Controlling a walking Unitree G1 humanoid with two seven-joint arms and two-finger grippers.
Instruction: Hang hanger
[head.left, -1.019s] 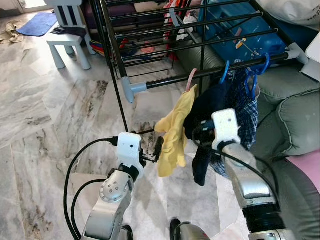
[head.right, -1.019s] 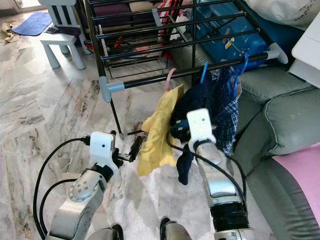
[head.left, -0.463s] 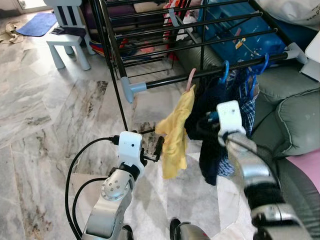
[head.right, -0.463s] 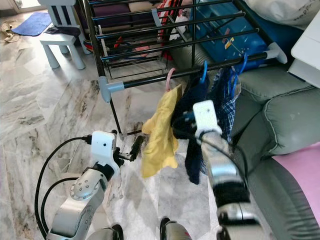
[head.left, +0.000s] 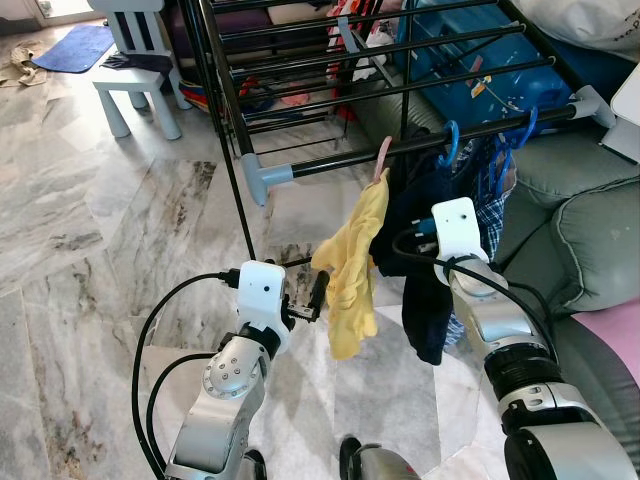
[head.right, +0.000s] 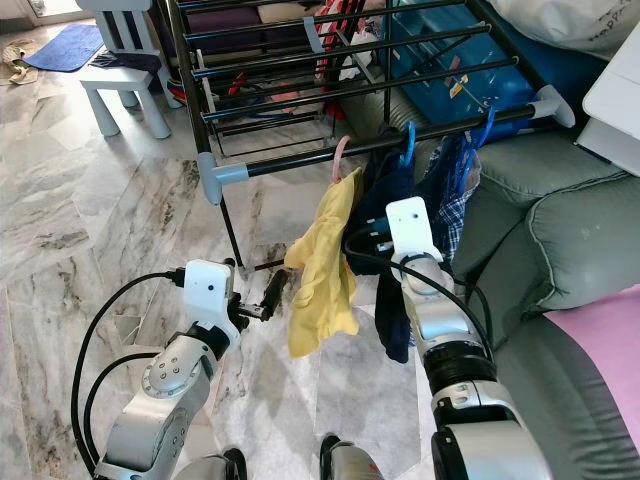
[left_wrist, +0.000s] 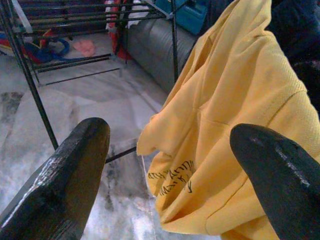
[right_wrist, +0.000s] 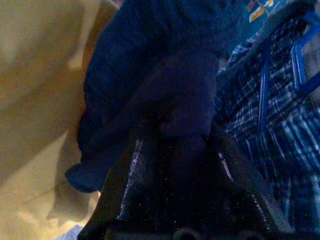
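Navy garment (head.left: 425, 300) hangs from a blue hanger (head.left: 449, 143) hooked on the rack rail (head.left: 420, 143), at 3 o'clock of the yellow shirt (head.left: 352, 265). Right gripper (right_wrist: 175, 145) clamps the navy fabric. Left gripper (left_wrist: 165, 165) is spread wide, empty, facing the shirt.

Domestic living space. Evidence: polished marble-pattern floor (head.left: 90, 230); black metal drying rack (head.left: 400, 75) carrying clothes on hangers; grey upholstered sofa (head.left: 585, 235) beside it; small white child's chair (head.left: 135, 70); blue mat (head.left: 75, 45) near a doorway; blue storage box (head.left: 470, 55) behind the rack.
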